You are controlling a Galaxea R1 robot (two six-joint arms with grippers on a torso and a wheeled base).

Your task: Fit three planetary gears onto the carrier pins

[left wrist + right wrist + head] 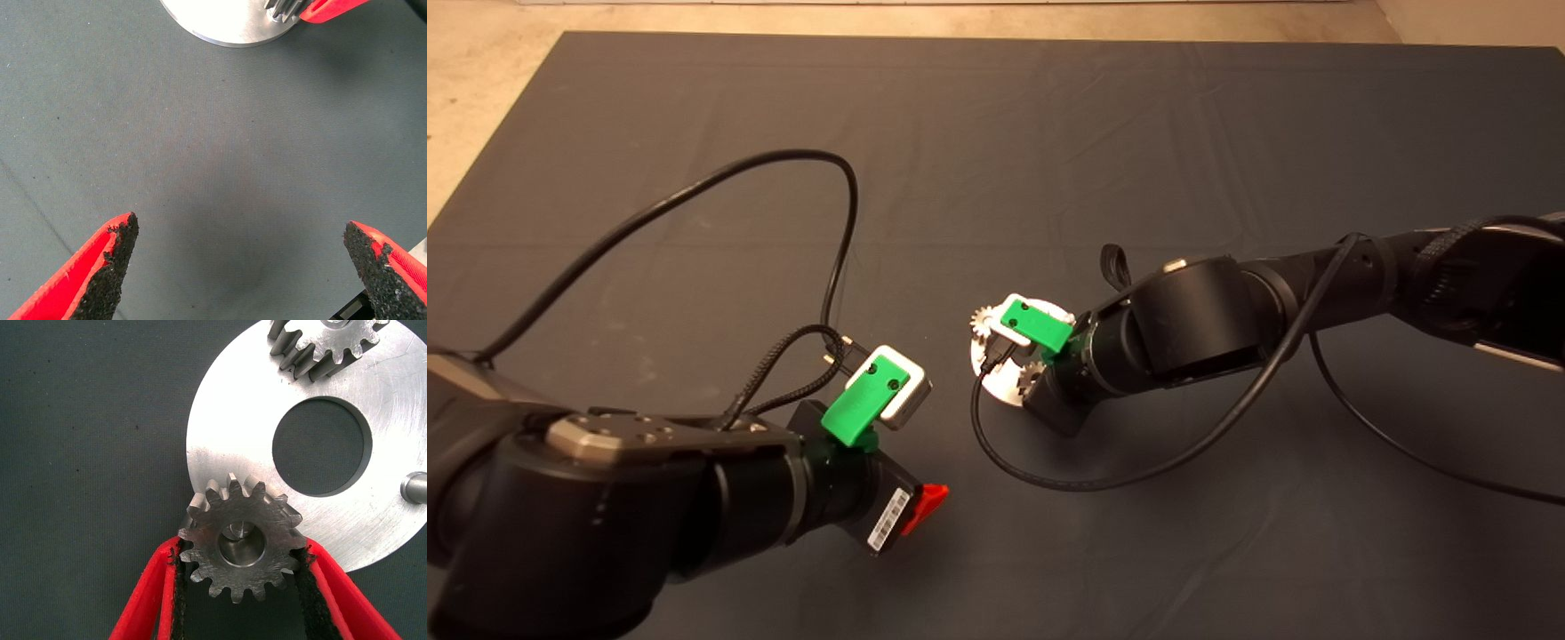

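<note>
Right gripper (239, 587) clamped on a planetary gear (239, 537), its bore over a carrier pin (235, 529). Left gripper (241, 267) spread apart above the bare mat (200, 153).

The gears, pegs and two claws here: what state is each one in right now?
Gear in the right gripper: clamped between the red fingers, its bore over a pin, whose tip shows inside.
Second gear: already on the disc.
Bare pin: upright, no gear on it.
Disc: flat on the mat.
Right gripper: shut on the gear.
Left gripper: open, empty, above bare mat.
</note>
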